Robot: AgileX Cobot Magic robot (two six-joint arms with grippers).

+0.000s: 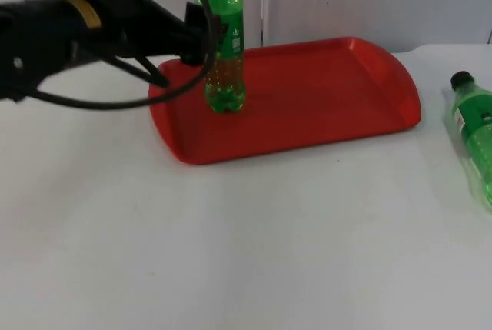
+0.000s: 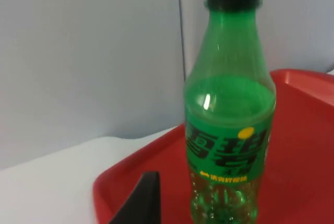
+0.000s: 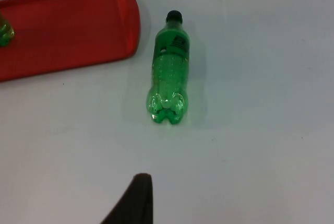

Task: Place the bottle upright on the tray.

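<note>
Bottle standing upright on red tray, second bottle lying on table

Green bottle (image 1: 224, 38) is standing upright on the red tray (image 1: 323, 91), near the tray's left end, its black cap showing in the left wrist view. Its green label is carrying large dark characters over a yellow line of smaller print and a yellow dot; I cannot read the wording.

The left gripper (image 1: 201, 34) is sitting right beside the bottle at label height. Whether its jaws are parted cannot be told. From the left wrist, the bottle is rising just ahead of one black fingertip (image 2: 141, 200), with the grey partition wall (image 2: 88, 51) behind.

The right wrist view is looking at a second green bottle (image 3: 169, 70) lying on its side on the white table (image 3: 250, 104), beyond that arm's fingertip (image 3: 133, 200), cap toward the wall, just beside the tray's end. Its dark label is unreadable.
</note>
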